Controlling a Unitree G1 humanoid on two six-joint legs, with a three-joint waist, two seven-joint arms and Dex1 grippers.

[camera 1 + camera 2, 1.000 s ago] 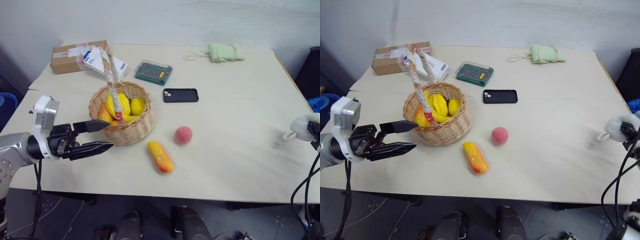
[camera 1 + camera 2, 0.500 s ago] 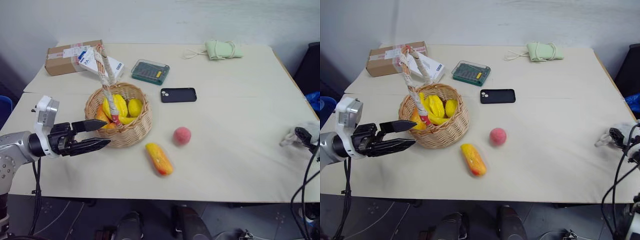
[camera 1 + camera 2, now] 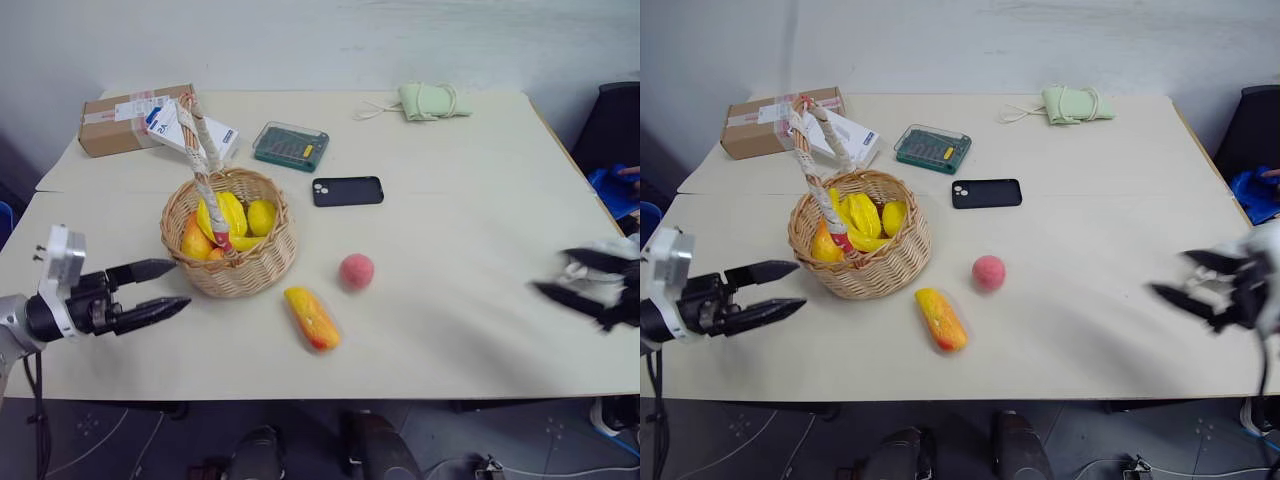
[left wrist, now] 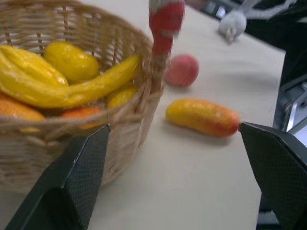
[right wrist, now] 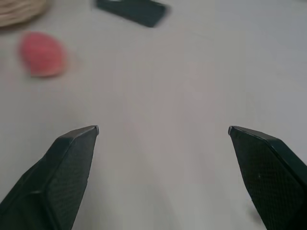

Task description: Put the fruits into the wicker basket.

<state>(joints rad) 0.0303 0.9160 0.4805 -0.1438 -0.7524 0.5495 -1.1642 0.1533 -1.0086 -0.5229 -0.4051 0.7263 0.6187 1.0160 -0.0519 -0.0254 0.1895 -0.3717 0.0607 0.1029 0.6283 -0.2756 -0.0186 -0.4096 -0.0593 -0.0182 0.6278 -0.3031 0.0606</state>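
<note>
Wicker basket (image 3: pixel 228 238) sits at about ten o'clock from the table's (image 3: pixel 450 150) middle, already holding several yellow and orange fruits. Two fruits lie loose on the bare top: the long fruit (image 3: pixel 311 317) at five o'clock of the basket, and the peach (image 3: pixel 356 270) at one o'clock of that one, near it but apart. The left gripper (image 3: pixel 158 287) hovers at eight o'clock of the basket, fingers apart and empty. The right gripper (image 3: pixel 1188 280) hangs well off at three o'clock of the peach, fingers spread wide, nothing between them. Both loose fruits look light, smooth and probably slippery. The peach may roll, so a pinch across its widest part seems best; the long fruit wants a grip across its middle, not its tapered ends.
</note>
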